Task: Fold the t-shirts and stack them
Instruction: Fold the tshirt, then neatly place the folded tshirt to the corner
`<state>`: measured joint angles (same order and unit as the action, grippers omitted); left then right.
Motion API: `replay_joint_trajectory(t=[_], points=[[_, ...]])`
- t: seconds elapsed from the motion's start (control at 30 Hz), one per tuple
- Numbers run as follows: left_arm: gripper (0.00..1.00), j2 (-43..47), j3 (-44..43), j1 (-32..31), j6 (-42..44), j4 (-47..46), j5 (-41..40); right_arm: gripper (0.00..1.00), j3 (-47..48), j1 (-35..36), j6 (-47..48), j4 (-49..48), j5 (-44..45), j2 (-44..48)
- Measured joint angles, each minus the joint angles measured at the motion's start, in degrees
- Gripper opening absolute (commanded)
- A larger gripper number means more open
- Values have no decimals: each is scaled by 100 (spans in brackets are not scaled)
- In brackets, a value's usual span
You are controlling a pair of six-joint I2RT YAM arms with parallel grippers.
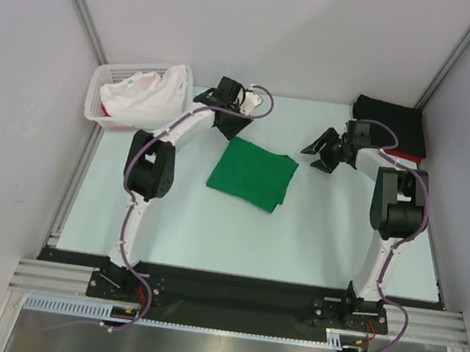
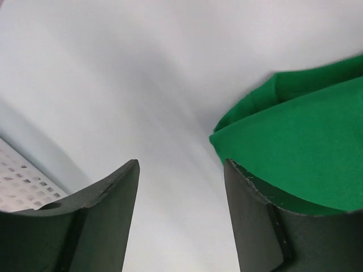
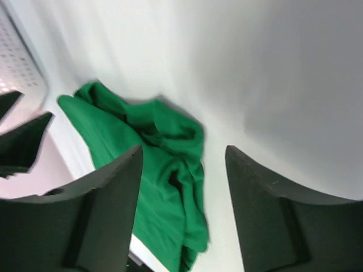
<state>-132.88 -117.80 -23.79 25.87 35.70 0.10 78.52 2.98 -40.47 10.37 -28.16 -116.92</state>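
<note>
Both tools hang spread and empty over the bench (image 1: 169, 219), the folded green t-shirt (image 1: 252, 175) lying between the left tool (image 2: 181, 170) and the right tool (image 3: 184, 153). Beyond the right tool a folded black t-shirt (image 1: 391, 125) covers a sliver of red t-shirt (image 1: 406, 155), apparently the stack begun. The green one looks due for stacking, and the white t-shirt (image 1: 146, 96), bunched in the mesh basket (image 1: 95, 112) on the left tool's left, is not yet folded.

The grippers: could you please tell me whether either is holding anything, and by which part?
Nothing is held: the left gripper and right gripper are both open and empty; the green t-shirt lies free.
</note>
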Motion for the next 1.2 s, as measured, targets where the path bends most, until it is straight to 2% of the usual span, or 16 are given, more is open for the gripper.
replay_joint_trajectory(t=[0.07,0.17,0.27,0.4,0.53,0.57,0.63,0.8,0.83,0.93,1.1,1.2], points=[[69,61,42,44,-52,-28,-4,71,-221,20,142,-39,306,238],[69,564,732,122,-140,-170,122,79,-850,181,286,-11,640,885],[70,1355,1674,245,-166,-125,321,99,-1521,570,282,-52,868,1587],[70,2339,2645,446,-188,-160,575,99,-1893,1073,227,-181,966,1744],[70,3115,3329,691,-190,-195,798,85,-1908,1235,116,-315,990,1364],[70,3279,3473,750,-190,-208,831,74,-1902,1257,50,-428,927,1303],[70,3528,3698,839,-190,-208,885,65,-1899,1276,-44,-656,911,1185],[70,3934,4046,973,-197,-216,977,32,-1891,1292,-348,-1272,680,782],[70,3989,4092,977,-197,-223,988,20,-1880,1283,-389,-1381,601,695],[70,4109,4186,986,-195,-225,1049,0,-1777,1213,-474,-1534,413,470],[70,4295,4336,1036,-186,-212,1073,0,-1394,990,-304,-1375,55,229],[71,4478,4428,1137,-177,-199,1060,0,-452,758,273,-634,-122,-83]])
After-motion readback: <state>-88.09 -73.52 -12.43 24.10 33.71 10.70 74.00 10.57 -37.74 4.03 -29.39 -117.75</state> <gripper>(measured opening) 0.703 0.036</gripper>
